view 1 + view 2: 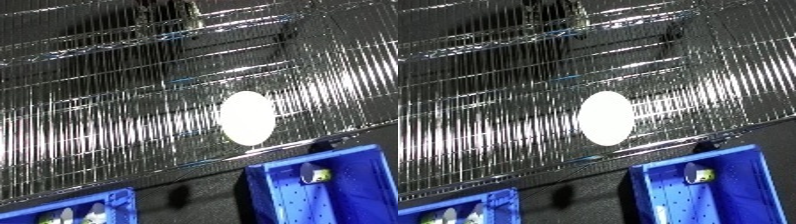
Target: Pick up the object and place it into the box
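A white oval object lies flat on the wire shelf, near the shelf's front edge and right of the middle. Below and to its right stands a blue bin with a perforated floor; a small round item with a yellow-green label rests against its far wall. Neither hand shows in either view.
A second blue bin sits at the lower left, holding small pale items. A dark gap separates the two bins below the shelf edge. A higher wire tier crosses the top of the view.
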Controlling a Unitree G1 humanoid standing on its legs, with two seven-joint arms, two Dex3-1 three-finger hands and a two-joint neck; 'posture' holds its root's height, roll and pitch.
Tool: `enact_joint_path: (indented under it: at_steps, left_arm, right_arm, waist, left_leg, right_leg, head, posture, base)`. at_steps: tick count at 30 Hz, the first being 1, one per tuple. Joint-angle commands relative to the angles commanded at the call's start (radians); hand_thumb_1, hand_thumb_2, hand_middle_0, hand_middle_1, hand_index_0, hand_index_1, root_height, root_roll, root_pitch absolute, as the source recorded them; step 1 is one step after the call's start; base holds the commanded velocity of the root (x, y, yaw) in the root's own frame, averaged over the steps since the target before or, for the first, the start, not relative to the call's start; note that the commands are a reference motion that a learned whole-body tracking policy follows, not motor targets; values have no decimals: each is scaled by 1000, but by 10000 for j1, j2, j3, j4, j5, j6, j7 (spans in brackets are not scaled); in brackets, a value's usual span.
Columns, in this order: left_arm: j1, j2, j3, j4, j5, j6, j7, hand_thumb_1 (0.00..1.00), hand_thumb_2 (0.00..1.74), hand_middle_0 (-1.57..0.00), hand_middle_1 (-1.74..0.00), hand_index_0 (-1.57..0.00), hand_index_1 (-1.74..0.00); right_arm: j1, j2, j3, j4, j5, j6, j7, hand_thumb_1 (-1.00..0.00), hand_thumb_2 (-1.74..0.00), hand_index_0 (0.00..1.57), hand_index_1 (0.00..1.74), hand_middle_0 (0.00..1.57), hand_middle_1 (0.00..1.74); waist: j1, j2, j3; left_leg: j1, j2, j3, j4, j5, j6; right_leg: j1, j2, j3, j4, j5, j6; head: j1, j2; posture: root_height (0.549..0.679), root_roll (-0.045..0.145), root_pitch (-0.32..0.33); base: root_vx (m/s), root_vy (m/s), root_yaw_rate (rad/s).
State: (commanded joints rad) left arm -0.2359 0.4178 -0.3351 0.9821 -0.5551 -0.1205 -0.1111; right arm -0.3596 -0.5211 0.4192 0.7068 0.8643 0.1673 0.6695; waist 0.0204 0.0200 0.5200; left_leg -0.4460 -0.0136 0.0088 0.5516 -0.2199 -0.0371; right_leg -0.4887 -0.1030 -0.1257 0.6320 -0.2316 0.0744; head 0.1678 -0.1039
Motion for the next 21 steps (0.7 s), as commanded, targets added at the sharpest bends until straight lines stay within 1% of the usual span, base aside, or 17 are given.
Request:
enact_joint_path:
  at_steps: [2,4,5,7,9,10,13,16,18,21]
  left_arm:
    - [123,55,-14,44,-126,-54,4,0,0,0,0,0,0]
    - [233,90,-29,152,-172,-168,-24,0,0,0,0,0,0]
    - [283,105,-44,208,-168,-239,-32,0,0,0,0,0,0]
    - [369,128,-83,324,-140,-398,-46,0,0,0,0,0,0]
    - [424,153,-105,417,-129,-509,-70,0,0,0,0,0,0]
    - [444,162,-102,468,-137,-547,-90,0,0,0,0,0,0]
    - [475,183,-54,602,-149,-598,-156,0,0,0,0,0,0]
    - [515,225,20,683,-146,-636,-229,0,0,0,0,0,0]
    - [523,246,93,744,-138,-652,-283,0,0,0,0,0,0]
    - [505,218,247,843,-59,-636,-343,0,0,0,0,0,0]
  right_arm:
    - [218,-123,221,-947,418,525,954,0,0,0,0,0,0]
    - [391,-247,393,-1963,953,617,1580,0,0,0,0,0,0]
    - [450,-309,445,-2479,1244,551,1789,0,0,0,0,0,0]
    - [496,-438,455,-3495,1792,301,2018,0,0,0,0,0,0]
    - [447,-551,355,-4362,2161,82,2185,0,0,0,0,0,0]
    - [408,-615,284,-4776,2237,10,2267,0,0,0,0,0,0]
    - [296,-863,63,-5901,2253,-160,2383,0,0,0,0,0,0]
    - [191,-1144,-303,-6877,2523,-497,2193,0,0,0,0,0,0]
    - [73,-1237,-640,-7289,2803,-912,1907,0,0,0,0,0,0]
    - [-124,-1195,-1245,-7623,3061,-1742,1238,0,0,0,0,0,0]
  waist:
    - [-46,-32,0]
    - [-97,-77,0]
    - [-124,-101,0]
    - [-176,-142,0]
    - [-222,-167,0]
    - [-242,-180,0]
    - [-286,-222,0]
    - [-312,-253,0]
    - [-337,-265,0]
    - [-390,-271,0]
  left_leg:
    - [8,27,25,-39,29,-22]
    - [-9,63,63,-41,44,-53]
    - [-22,86,87,-36,48,-70]
    - [-39,133,140,-23,44,-104]
    - [-42,180,185,-7,24,-127]
    - [-38,201,203,4,7,-136]
    - [-35,250,226,38,-34,-154]
    - [-24,290,236,45,-46,-168]
    - [-16,319,249,52,-54,-175]
    - [-20,357,275,73,-70,-176]
  right_leg:
    - [-2,6,19,-23,-21,-9]
    - [-22,11,38,-25,-42,-16]
    - [-36,14,48,-19,-51,-18]
    - [-54,22,67,-5,-73,-18]
    - [-64,26,80,15,-94,-8]
    - [-61,28,84,23,-107,-2]
    - [-50,31,83,39,-127,11]
    - [-35,30,70,35,-124,19]
    - [-28,22,58,36,-121,26]
    - [-37,3,42,56,-117,31]
  head:
    - [-99,-51]
    - [-241,-125]
    - [-298,-164]
    - [-396,-249]
    - [-482,-343]
    - [-531,-369]
    - [-649,-442]
    - [-759,-501]
    - [-794,-519]
    - [-852,-536]
  posture:
    - [647,40,94]
    - [647,41,95]
    - [647,42,97]
    - [647,43,99]
    - [647,44,100]
    - [647,44,100]
    - [647,44,100]
    - [647,43,100]
    - [647,44,100]
    - [647,44,100]
  base:
    - [-2,3,-21]
    - [-4,4,-33]
    - [-7,7,-50]
    - [-6,13,-63]
    - [-4,14,-55]
    - [0,11,-52]
    - [3,0,-30]
    - [4,-7,-21]
    - [5,-6,-15]
    - [6,-1,-9]
